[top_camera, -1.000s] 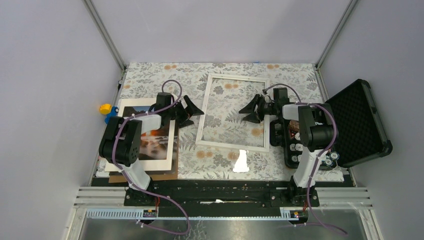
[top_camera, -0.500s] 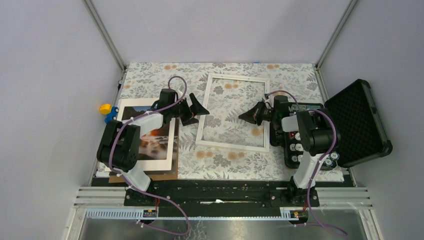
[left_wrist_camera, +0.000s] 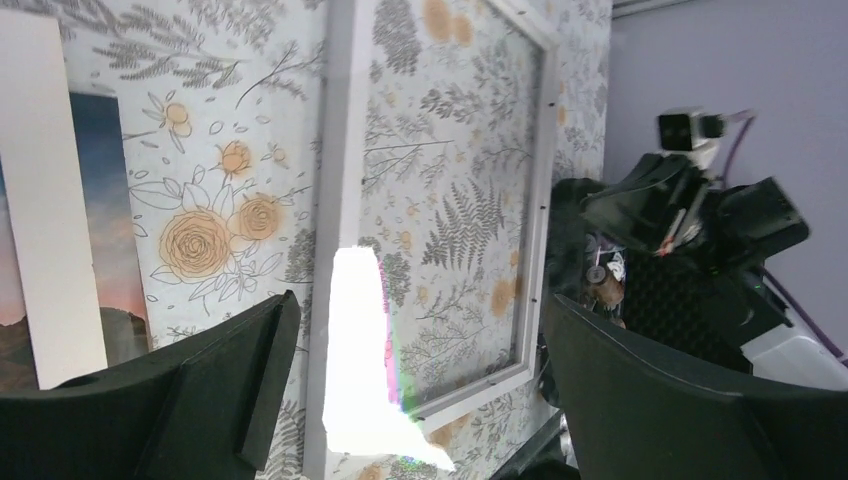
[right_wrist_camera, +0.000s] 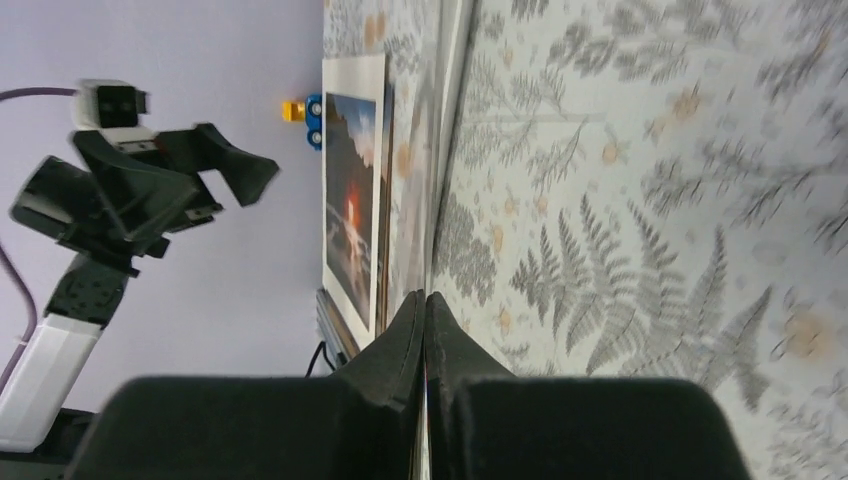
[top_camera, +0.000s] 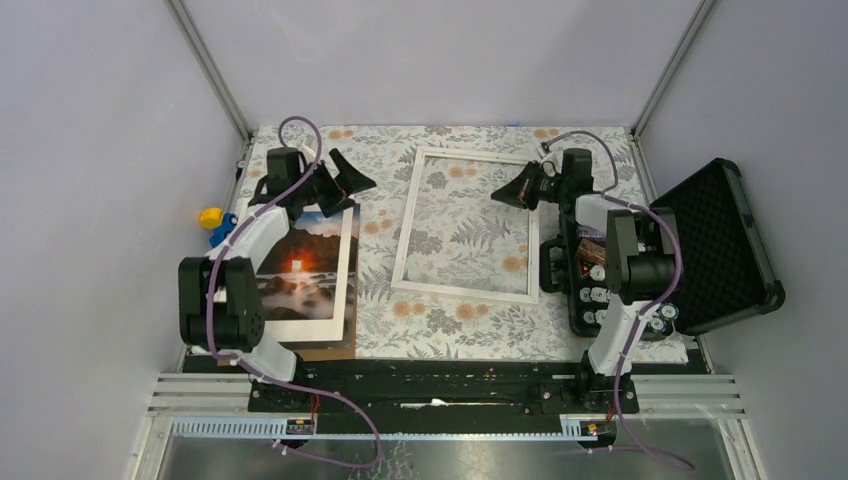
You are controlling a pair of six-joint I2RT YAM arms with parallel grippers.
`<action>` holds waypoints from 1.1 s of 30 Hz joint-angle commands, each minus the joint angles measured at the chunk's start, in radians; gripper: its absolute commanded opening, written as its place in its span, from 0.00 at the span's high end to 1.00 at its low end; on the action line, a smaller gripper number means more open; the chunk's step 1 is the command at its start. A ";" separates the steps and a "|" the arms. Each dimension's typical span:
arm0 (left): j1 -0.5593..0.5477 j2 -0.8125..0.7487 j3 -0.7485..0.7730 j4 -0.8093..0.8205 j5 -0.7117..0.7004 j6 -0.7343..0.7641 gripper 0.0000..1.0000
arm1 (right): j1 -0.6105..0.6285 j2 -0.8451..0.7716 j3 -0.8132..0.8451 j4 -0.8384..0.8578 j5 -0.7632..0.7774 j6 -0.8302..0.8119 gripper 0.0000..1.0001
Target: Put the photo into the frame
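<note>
Top external: the photo [top_camera: 300, 270] lies face up under a white mat [top_camera: 290, 328] at the table's left, well apart from the frame [top_camera: 403, 225], which lies flat on the floral cloth [top_camera: 440, 320] in the middle; the left gripper [top_camera: 355, 192] stands spread wide near the photo's far right corner; the right gripper [top_camera: 503, 194], fingers pressed together, hangs over the frame's right side. Left wrist: both fingers [left_wrist_camera: 215, 370] are splayed, the frame's white edge showing between them, a strip of photo at left. Right wrist: the fingers [right_wrist_camera: 400, 345] meet tip to tip, gripping nothing visible; photo and frame lie beyond.
</note>
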 commanded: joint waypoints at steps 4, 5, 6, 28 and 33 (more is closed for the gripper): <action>-0.028 0.201 0.041 0.083 0.045 -0.081 0.01 | -0.054 0.185 0.248 -0.191 -0.099 -0.107 1.00; -0.036 0.229 0.059 0.082 0.046 -0.081 0.01 | -0.054 0.211 0.287 -0.234 -0.108 -0.129 1.00; -0.046 0.259 0.080 0.082 0.050 -0.081 0.01 | -0.054 0.227 0.326 -0.273 -0.113 -0.151 1.00; -0.130 0.494 0.042 0.311 0.081 -0.178 0.38 | -0.103 0.213 0.250 -0.213 -0.033 -0.026 0.62; -0.146 0.498 0.026 0.360 0.094 -0.206 0.45 | -0.091 0.163 0.154 -0.090 -0.034 0.056 0.62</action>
